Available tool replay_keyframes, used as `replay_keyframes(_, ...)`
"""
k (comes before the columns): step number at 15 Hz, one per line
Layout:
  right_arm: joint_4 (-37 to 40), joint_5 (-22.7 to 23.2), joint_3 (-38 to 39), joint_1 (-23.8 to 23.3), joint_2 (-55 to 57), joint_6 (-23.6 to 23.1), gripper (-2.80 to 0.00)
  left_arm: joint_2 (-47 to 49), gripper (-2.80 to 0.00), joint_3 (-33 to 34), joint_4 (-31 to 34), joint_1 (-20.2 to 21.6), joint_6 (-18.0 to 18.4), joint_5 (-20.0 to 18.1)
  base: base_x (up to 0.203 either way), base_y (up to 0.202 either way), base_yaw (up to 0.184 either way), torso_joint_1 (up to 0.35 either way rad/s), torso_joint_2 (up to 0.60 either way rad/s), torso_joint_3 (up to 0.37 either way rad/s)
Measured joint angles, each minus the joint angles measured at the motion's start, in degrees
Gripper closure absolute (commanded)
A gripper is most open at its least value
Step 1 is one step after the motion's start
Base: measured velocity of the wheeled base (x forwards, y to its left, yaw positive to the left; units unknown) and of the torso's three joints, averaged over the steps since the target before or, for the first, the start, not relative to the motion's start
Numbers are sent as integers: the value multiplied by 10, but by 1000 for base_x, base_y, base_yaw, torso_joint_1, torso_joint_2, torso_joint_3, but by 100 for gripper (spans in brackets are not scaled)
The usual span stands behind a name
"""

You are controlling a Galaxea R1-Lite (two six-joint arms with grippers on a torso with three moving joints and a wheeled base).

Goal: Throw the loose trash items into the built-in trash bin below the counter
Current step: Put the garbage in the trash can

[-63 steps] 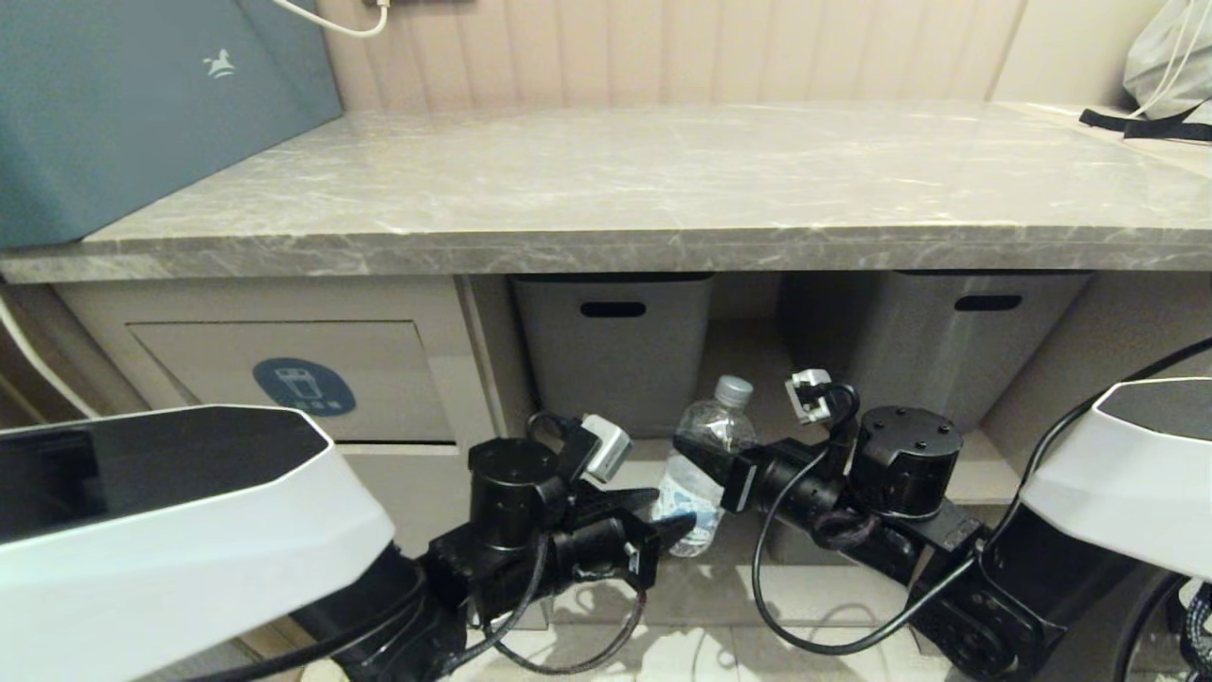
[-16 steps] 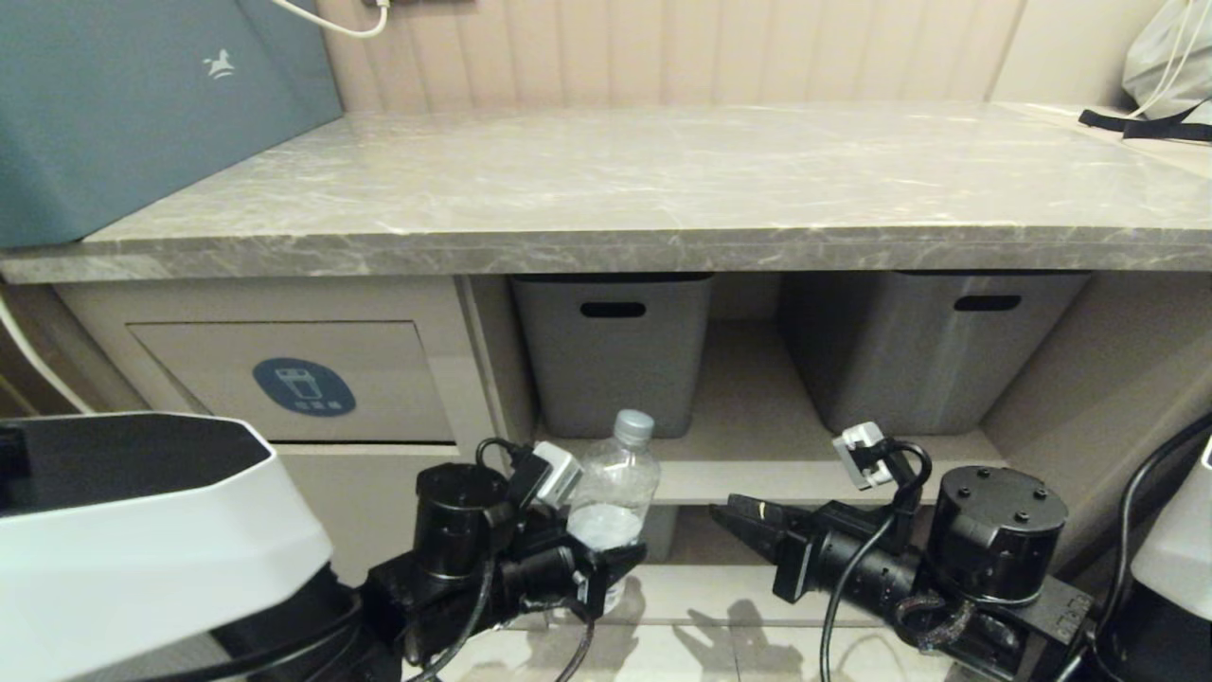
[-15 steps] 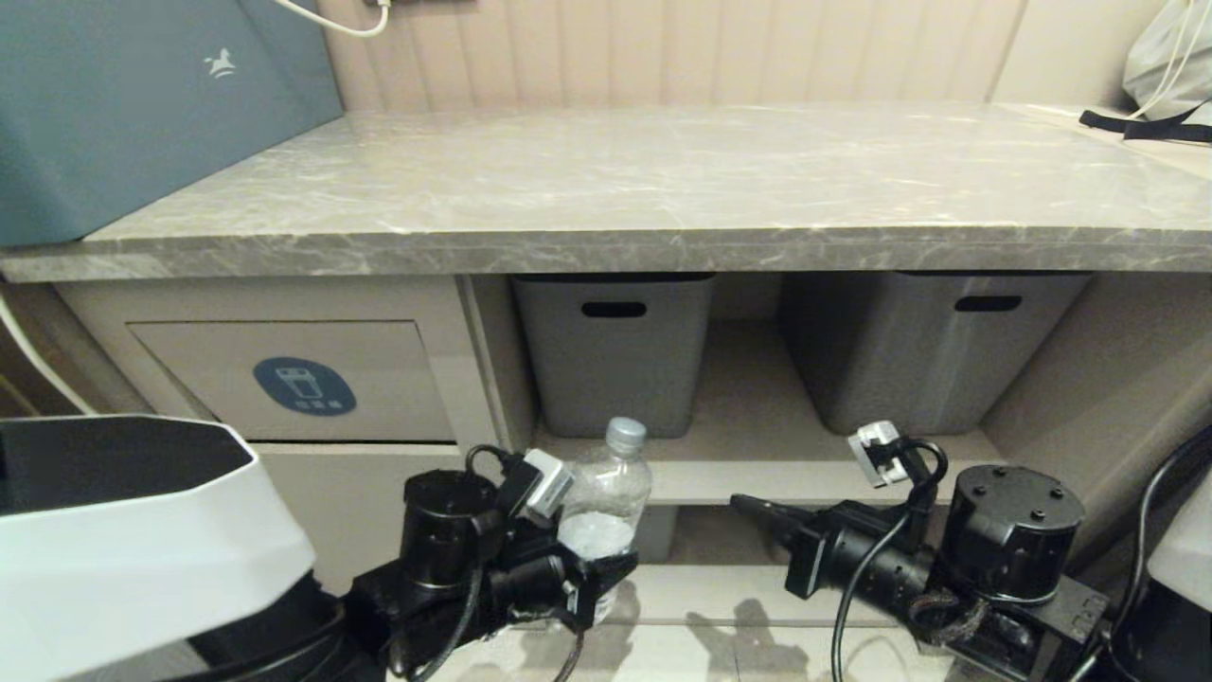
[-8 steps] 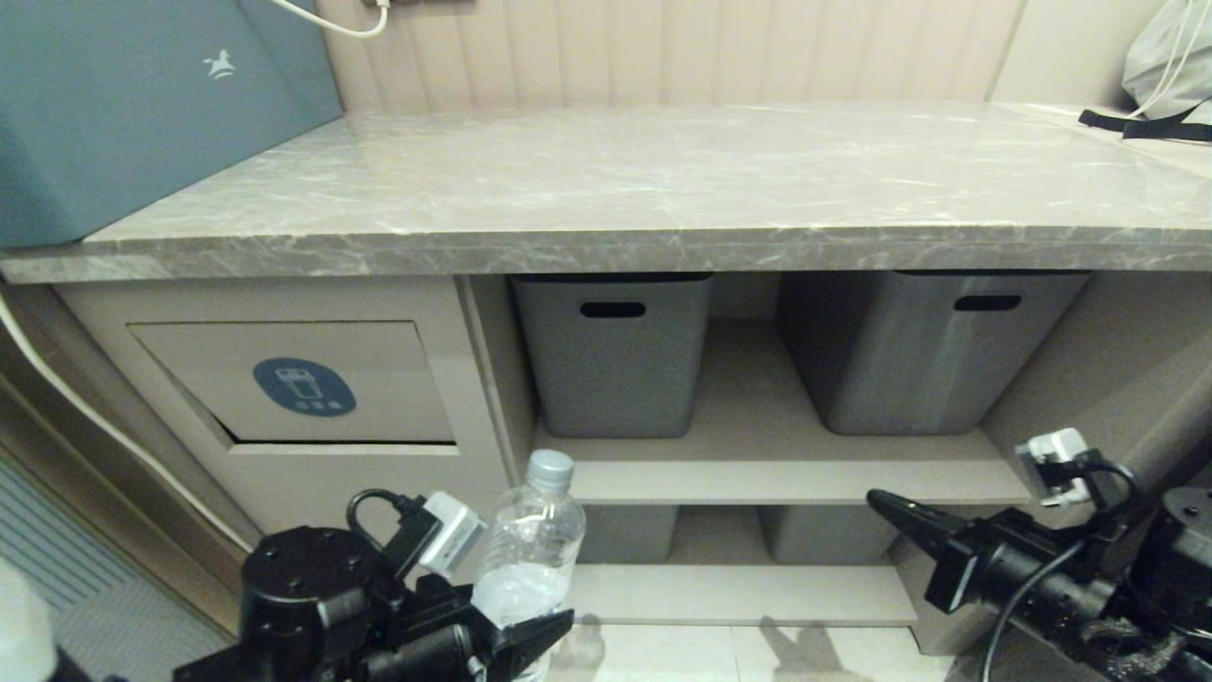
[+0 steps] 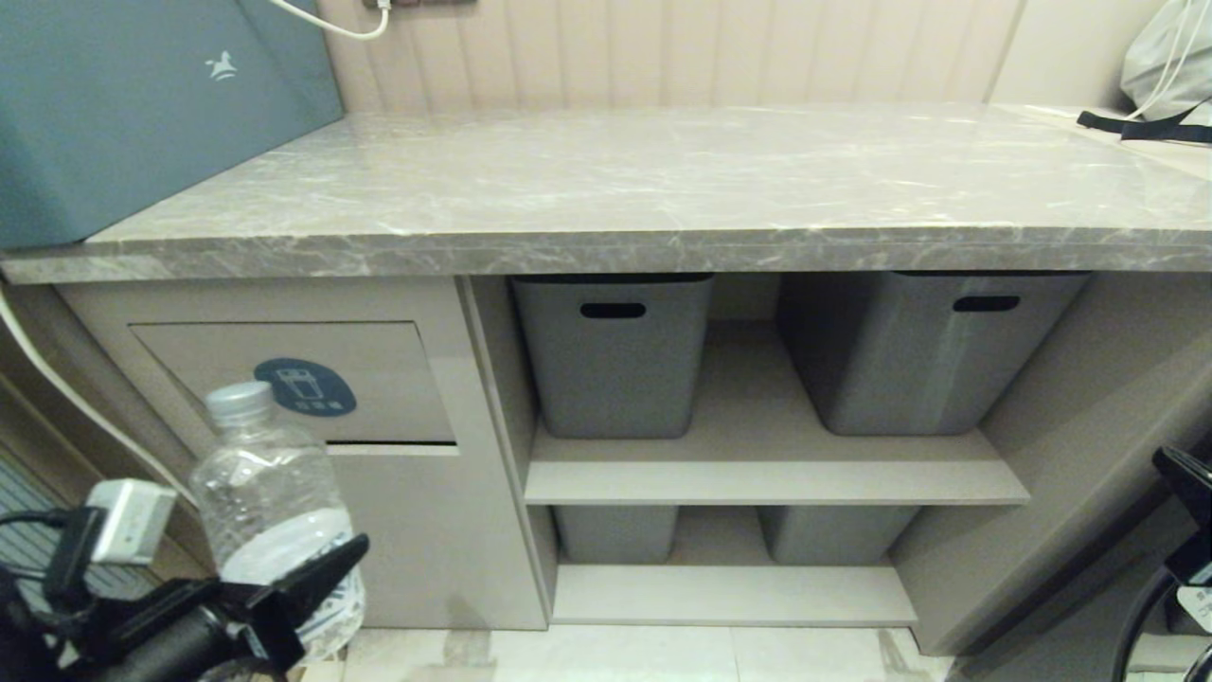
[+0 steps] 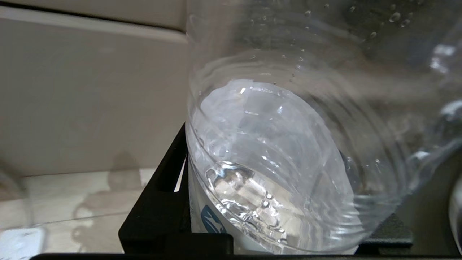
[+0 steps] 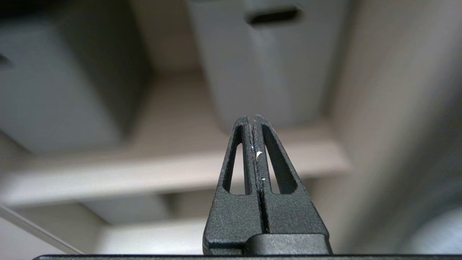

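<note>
One bottle [image 5: 275,511] clamped upright in my left gripper [image 5: 284,606], right gripper [image 7: 254,144] pinched empty. Carrying step; next, probably push it through the bin flap [image 5: 379,379].

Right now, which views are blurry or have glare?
Head view: sharp; soft sheen on the counter. Left wrist view: bottle fills the frame, smeared and refracting. Right wrist view: closed fingers sharp, grey tubs and shelf behind out of focus.

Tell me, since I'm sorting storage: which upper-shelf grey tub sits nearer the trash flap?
The left grey tub, beside the bin cabinet's flap; the other tub stands farther right.
</note>
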Motion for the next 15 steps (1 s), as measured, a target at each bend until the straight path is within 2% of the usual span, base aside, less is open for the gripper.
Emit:
replay_keyframes(3,224,13,0,-12,-151,-83,0,-49,0,3,6,103,-18,4,0,0,0,0,0,0)
replay_keyframes(4,309,18,-2,-13,-211,-99,0,-60,0,4,13,127,-34,11,0,0,0,0,0,0)
replay_keyframes(6,478,28,-16,-10,-329,-110,0,-71,0,4,22,147,-88,27,0,0,0,0,0,0)
replay_keyframes(8,626,31,-17,-6,-417,-115,0,-68,0,4,28,153,-161,40,0,0,0,0,0,0)
replay_keyframes(9,660,25,-10,-5,-441,-116,0,-62,0,4,31,154,-198,52,0,0,0,0,0,0)
replay_keyframes(12,686,13,-5,-4,-474,-112,0,-40,0,4,32,155,-291,81,0,0,0,0,0,0)
replay_keyframes(15,684,13,-3,-4,-485,-102,0,-10,0,-19,32,156,-385,100,0,0,0,0,0,0)
